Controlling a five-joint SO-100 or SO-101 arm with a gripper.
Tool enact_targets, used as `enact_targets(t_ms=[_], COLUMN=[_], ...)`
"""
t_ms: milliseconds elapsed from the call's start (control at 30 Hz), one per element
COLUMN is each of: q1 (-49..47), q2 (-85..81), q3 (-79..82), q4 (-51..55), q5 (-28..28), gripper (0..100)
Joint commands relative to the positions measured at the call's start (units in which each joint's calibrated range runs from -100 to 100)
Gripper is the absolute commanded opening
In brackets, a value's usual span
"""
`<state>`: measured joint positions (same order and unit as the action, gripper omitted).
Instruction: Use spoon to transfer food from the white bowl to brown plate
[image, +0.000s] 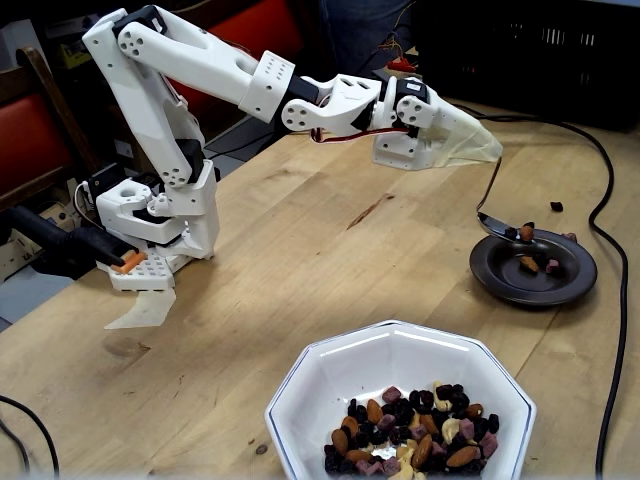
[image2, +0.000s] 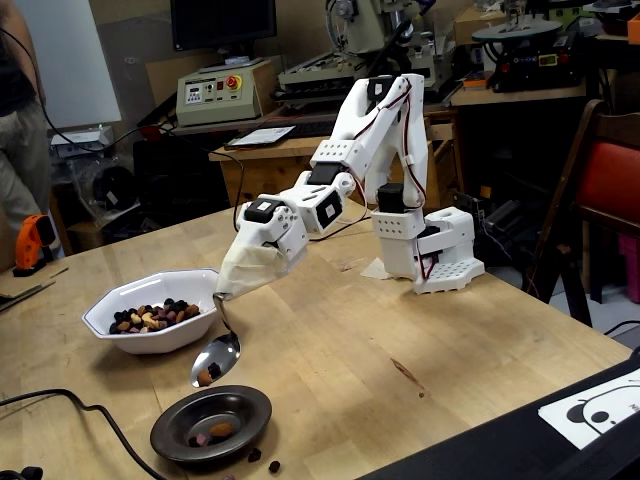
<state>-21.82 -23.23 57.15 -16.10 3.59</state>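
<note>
Hand (image2: 222, 292), cloth-wrapped and gripping the spoon (image2: 215, 358), reaches out over the brown plate (image2: 168, 422).

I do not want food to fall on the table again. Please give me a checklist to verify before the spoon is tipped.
1. Spoon carries food: ok, an almond and dark bits lie in it.
2. Spoon over the brown plate: ok in one fixed view, at the plate's far-left rim; the other fixed view shows it above the plate's rim.
3. Plate has room: ok, only a few pieces inside.
4. Handle held firmly in the gripper: cannot tell, a whitish cover hides it.
5. Table clean beside plate: not ok, stray pieces lie there.
6. White bowl clear of spoon: ok.
</note>
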Motion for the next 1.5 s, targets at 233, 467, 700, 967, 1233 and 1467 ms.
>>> enact_targets(t_ms=[233,467,700,967,1233,1467], q1=[0.4,0.0,0.0,0.6,0.2,0.5], q2=[-0.1,-0.4,-0.7,-0.8,-0.8,-0.9], q3=[-3.6,-3.6,-3.6,-3.8,-4.5,-4.5], q4=[-1.5,-1.5,-1.5,-1.5,-1.4,-1.4], q5=[9.0,14.9,20.0,21.1,18.0,7.7], gripper=[2,2,2,2,2,2])
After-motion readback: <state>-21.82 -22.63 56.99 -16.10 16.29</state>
